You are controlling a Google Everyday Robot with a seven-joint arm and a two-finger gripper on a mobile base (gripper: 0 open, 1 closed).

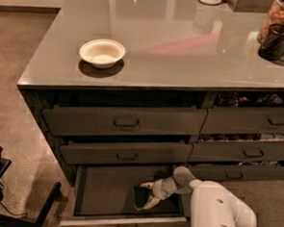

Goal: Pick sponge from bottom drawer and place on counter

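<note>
Brown speckled floor [18, 79] is surrounding a dark cabinet island, and the bottom drawer [106, 190] is standing pulled out at the foot of its left stack. Inside that drawer, toward its right end, the gripper [145, 196] is reaching in from the right on a white arm [220, 214]. Its two pale fingers [148, 185] are clamping a small dark block, the sponge [139, 197], which is sitting low against the drawer's floor, right of the drawer's middle. Two more drawers are hanging slightly open directly above the bottom drawer. Higher again, the counter [184, 55] is shining grey over the drawer, and a white bowl [102, 53] is resting on it above the drawer's left half. Far up and right of the drawer, a dark cup [274, 41] is standing before a snack jar [283, 13].
</note>
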